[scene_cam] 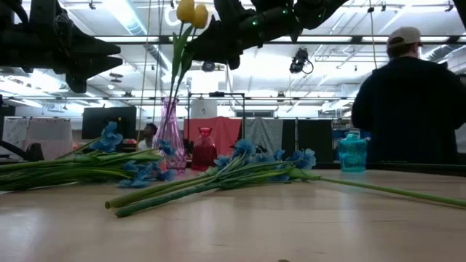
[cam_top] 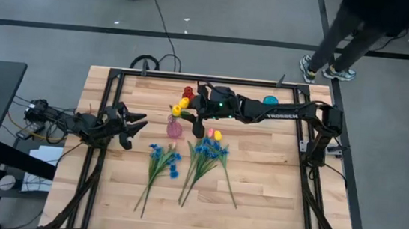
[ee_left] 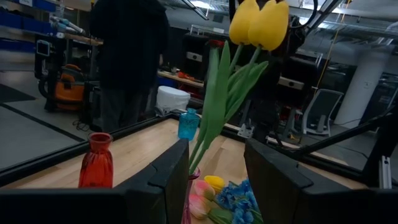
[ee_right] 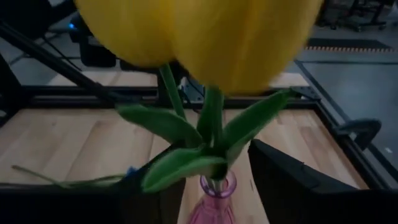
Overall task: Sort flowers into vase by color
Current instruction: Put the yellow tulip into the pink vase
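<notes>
Yellow tulip buds [scene_cam: 187, 11] stand in the pink vase [scene_cam: 170, 133], their stems between the spread fingers of the right hand [cam_top: 190, 111], which grips nothing. Blue sprays [cam_top: 164, 157] lie on the bench [cam_top: 272, 189]; pink buds [ee_left: 198, 200] there are partly hidden. Off at the bench's edge, the left hand [cam_top: 137, 122] hovers released.

Two dark, matte-black jointed robot arms of rounded segments, the right arm [cam_top: 280, 113] lettered "TROSSEN" in white with a small green light near its wrist, the left arm [cam_top: 76, 121] trailing black cables, each ending in a two-fingered black pincer.
</notes>
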